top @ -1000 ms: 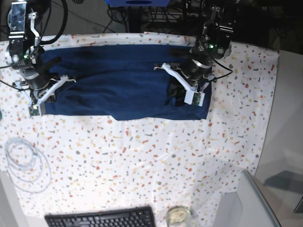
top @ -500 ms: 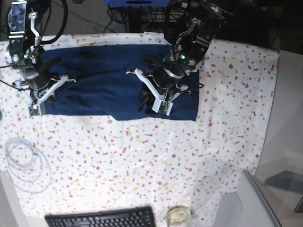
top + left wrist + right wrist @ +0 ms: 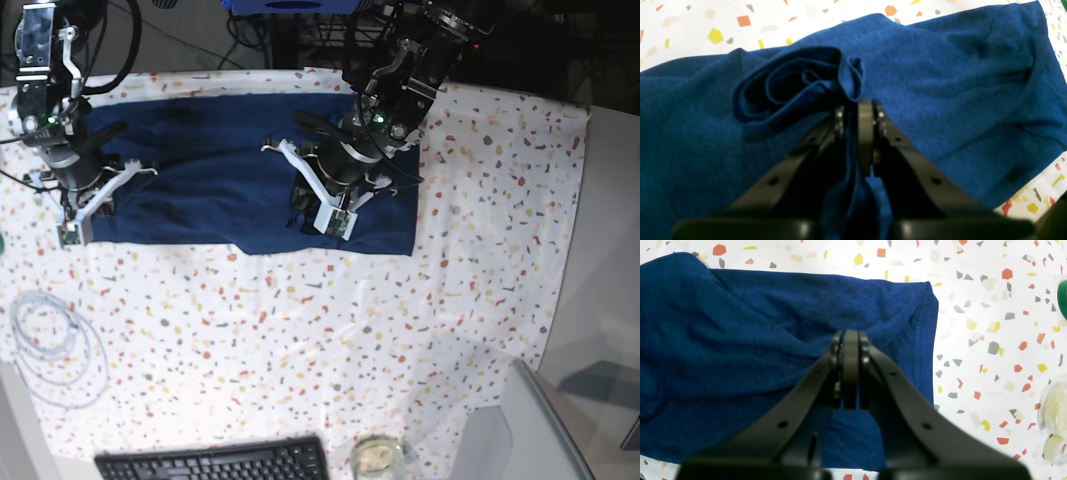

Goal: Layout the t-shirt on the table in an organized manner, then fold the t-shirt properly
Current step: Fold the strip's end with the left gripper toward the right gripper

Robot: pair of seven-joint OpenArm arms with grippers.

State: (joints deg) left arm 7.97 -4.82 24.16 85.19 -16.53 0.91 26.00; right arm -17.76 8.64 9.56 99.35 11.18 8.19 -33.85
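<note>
dark floor [image 3: 200, 45], tangled cables [image 3: 260, 40]

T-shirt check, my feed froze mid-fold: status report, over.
Left gripper shut on a bunched fold of t-shirt. Right gripper shut over its other end. Shirt flat on table. Nothing in the way.

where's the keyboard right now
In the base view the black keyboard lies at the bottom edge, left of centre, beside a glass jar.
</note>
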